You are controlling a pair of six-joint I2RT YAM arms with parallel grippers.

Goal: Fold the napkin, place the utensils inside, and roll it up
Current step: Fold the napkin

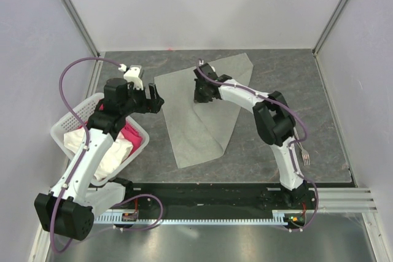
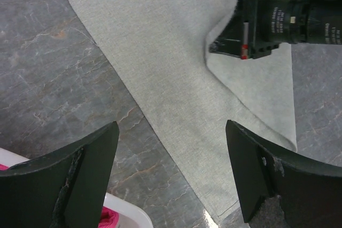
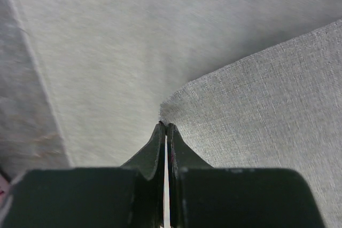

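Note:
The grey-green napkin [image 1: 202, 121] lies spread on the dark table, one corner folded over toward its middle. My right gripper [image 1: 201, 97] is shut on that corner; in the right wrist view the cloth's tip [image 3: 176, 102] sits right at the closed gripper [image 3: 165, 127]. The left wrist view shows the right gripper [image 2: 220, 47] holding the flap just above the napkin [image 2: 171, 62]. My left gripper [image 2: 172, 127] hangs open over the napkin's left edge, holding nothing, and in the top view it [image 1: 155, 99] is beside the basket. A fork [image 1: 305, 154] lies by the right arm.
A white basket [image 1: 66, 124] at the left holds a pink cloth [image 1: 131, 134] and a white cloth [image 1: 112, 151]; its rim [image 2: 125, 212] shows under the left gripper. Walls close the table at the back and sides. A black rail runs along the near edge.

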